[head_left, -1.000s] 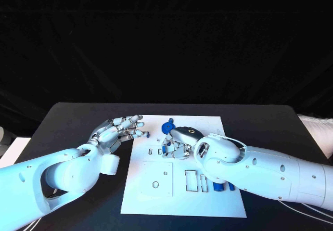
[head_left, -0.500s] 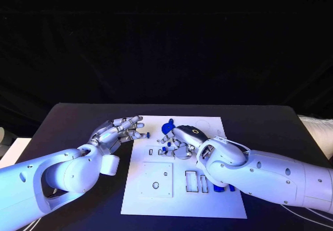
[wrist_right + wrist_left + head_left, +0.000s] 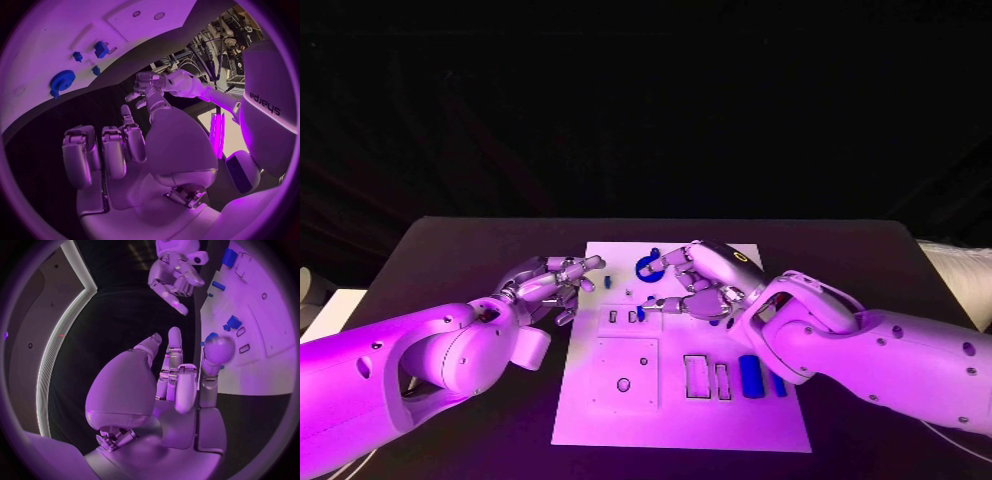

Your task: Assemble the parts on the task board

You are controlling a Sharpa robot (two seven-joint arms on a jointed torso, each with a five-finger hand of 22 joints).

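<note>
Black cloth hangs behind a matte black surface [image 3: 459, 250], and on its middle lies the flat white rectangular task board [image 3: 675, 420], cut with small rectangular slots and round holes.

A blue gear-shaped disc part [image 3: 651, 266] sits near the board's far edge. Just beside it, toward the board's left edge, lie a few tiny blue block parts [image 3: 607, 282]. A long blue bar part [image 3: 751, 376] lies near the board's right edge, next to two narrow outlined slots. A raised square plate with a small oval hole occupies the board's left half.

The left robot hand [image 3: 553, 280], silver and smooth with jointed metal fingers, hovers over the board's left edge with its fingers loosely apart and nothing in them. The right robot hand [image 3: 704, 285] is raised over the far middle of the board, fingers curled inward; whether it has hold of a small piece I cannot tell. From the right wrist its fingers [image 3: 103, 155] look empty.
</note>
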